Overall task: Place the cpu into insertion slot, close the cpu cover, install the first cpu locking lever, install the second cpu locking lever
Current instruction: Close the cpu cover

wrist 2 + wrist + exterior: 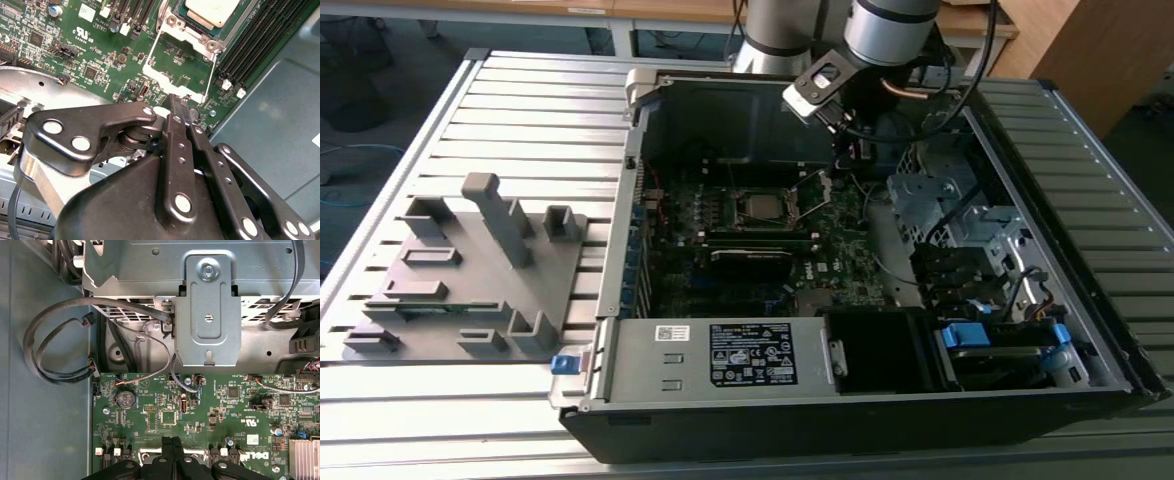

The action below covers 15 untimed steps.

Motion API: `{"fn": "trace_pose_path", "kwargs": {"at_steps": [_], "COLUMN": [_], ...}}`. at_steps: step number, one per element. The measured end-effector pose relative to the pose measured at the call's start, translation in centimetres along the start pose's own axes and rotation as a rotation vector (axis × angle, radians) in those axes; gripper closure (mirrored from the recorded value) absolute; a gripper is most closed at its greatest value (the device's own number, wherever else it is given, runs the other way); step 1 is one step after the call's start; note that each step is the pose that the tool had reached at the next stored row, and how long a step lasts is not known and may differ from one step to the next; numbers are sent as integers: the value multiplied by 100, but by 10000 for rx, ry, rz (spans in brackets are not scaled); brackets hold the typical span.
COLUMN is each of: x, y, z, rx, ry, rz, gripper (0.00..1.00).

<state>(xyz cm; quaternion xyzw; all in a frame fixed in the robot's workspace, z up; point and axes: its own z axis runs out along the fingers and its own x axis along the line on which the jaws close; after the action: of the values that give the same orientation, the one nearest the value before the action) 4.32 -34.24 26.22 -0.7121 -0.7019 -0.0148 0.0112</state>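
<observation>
The cpu (212, 10) lies in the insertion slot (197, 31) on the green motherboard (100, 55); the exterior view also has the cpu (758, 207) in the middle of the board. The cpu cover (150, 70), a thin silver frame, is swung open away from the slot, and the board shows through its cut-out. My gripper (179, 100) is shut, with its tips at the cover's free edge by a small tab. Whether they pinch the tab I cannot tell. In the first wrist view the fingers (167, 457) are pressed together over the board.
An open computer case (640, 90) lies on a slatted table. Drive cages and cables (947, 210) crowd the exterior view's right, and a power supply (720, 355) is at the front. A metal bracket (207, 315) and looped cables (55, 340) border the board. A grey fixture (467, 260) sits on the exterior view's left.
</observation>
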Motion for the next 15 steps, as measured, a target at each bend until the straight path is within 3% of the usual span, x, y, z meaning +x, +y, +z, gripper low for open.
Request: {"fn": "trace_pose_path", "kwargs": {"at_steps": [15], "x": [0], "y": [30], "z": [2], "rx": [0], "ry": [1], "rz": [-1], "gripper": [90]}}
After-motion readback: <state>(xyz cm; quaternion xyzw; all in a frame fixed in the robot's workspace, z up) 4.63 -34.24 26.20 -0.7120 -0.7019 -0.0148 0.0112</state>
